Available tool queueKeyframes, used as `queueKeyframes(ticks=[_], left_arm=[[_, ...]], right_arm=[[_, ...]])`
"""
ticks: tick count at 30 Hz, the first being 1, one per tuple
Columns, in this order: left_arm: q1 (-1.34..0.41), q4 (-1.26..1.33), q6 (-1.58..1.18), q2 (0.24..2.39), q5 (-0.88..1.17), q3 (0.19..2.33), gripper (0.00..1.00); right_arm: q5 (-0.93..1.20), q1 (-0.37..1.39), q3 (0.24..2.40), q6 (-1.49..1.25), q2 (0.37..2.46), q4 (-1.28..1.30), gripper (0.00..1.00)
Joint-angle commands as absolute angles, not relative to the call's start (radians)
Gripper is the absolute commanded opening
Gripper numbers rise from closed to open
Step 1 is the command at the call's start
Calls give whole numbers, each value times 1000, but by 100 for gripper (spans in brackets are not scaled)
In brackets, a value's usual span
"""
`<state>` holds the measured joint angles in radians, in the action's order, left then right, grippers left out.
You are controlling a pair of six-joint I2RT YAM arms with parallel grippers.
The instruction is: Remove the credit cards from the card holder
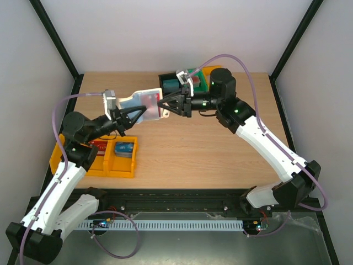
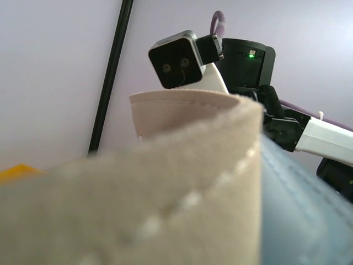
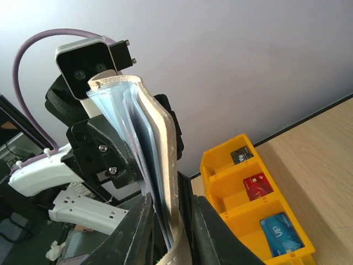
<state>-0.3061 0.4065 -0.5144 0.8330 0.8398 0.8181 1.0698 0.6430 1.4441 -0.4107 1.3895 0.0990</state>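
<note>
Wooden table (image 1: 209,154) — white walls (image 1: 165,33), black posts (image 1: 56,38); card holder (image 1: 144,100) aloft.

Pale lilac walls (image 1: 165,33), black corner posts (image 1: 55,38), wooden table (image 1: 209,149), seemingly even light

The card holder (image 2: 165,182) is very close and fills the bottom half of the frame. Its outside is cream cloth with a line of pale stitches, and it looks blurry. One edge curls up into a rounded flap in the middle of the frame. At the lower right, its blue-grey inside (image 2: 298,210) shows.

Just above the flap sits a small grey camera (image 2: 176,59) with a dark front and two little round eyes. Behind it is the right arm (image 2: 325,135), black and white, with a tiny green light (image 2: 252,54) and a purple cable (image 2: 218,22) at the top.

A black pole (image 2: 110,77) leans across the upper left, in front of a pale wall (image 2: 49,66). A bit of something yellow (image 2: 16,170) peeks in at the left edge.
</note>
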Motion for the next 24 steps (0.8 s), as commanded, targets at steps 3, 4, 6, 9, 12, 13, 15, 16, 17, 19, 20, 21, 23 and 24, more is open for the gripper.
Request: queueKeyframes(ticks=[3, 4, 6, 9, 12, 13, 15, 16, 17, 19, 20, 21, 23, 24], left_arm=[[-301, 517, -540, 819, 910, 822, 2], [-300, 530, -545, 820, 924, 817, 2], [-301, 563, -558, 819, 951, 809, 2], [-300, 631, -587, 822, 1005, 803, 2], [-302, 650, -580, 821, 1056, 812, 2], [-303, 648, -575, 822, 1061, 813, 2], [-309, 645, -566, 822, 1059, 813, 2], [-311, 641, -562, 825, 1055, 812, 2], [-315, 634, -557, 827, 1047, 812, 2], [-320, 604, -544, 830, 1025, 812, 2], [-320, 592, -538, 830, 1015, 812, 2], [-321, 580, -533, 830, 1009, 812, 2], [-321, 556, -519, 827, 996, 811, 2], [-322, 550, -515, 826, 993, 809, 2]], right_arm=[[1074, 646, 1430, -372, 1378, 119, 20], [1082, 649, 1432, -373, 1382, 119, 21], [1086, 657, 1434, -371, 1384, 116, 22], [1080, 661, 1435, -367, 1382, 114, 22], [1071, 663, 1436, -365, 1380, 111, 23], [1069, 665, 1437, -366, 1380, 108, 24], [1069, 674, 1444, -369, 1385, 96, 29], [1073, 681, 1449, -372, 1390, 84, 32], [1082, 688, 1451, -375, 1394, 73, 33], [1109, 699, 1455, -393, 1406, 39, 35], [1123, 704, 1460, -401, 1410, 25, 37], [1133, 705, 1462, -407, 1411, 11, 38], [1149, 706, 1458, -421, 1405, -19, 39], [1154, 706, 1453, -426, 1402, -33, 40]])
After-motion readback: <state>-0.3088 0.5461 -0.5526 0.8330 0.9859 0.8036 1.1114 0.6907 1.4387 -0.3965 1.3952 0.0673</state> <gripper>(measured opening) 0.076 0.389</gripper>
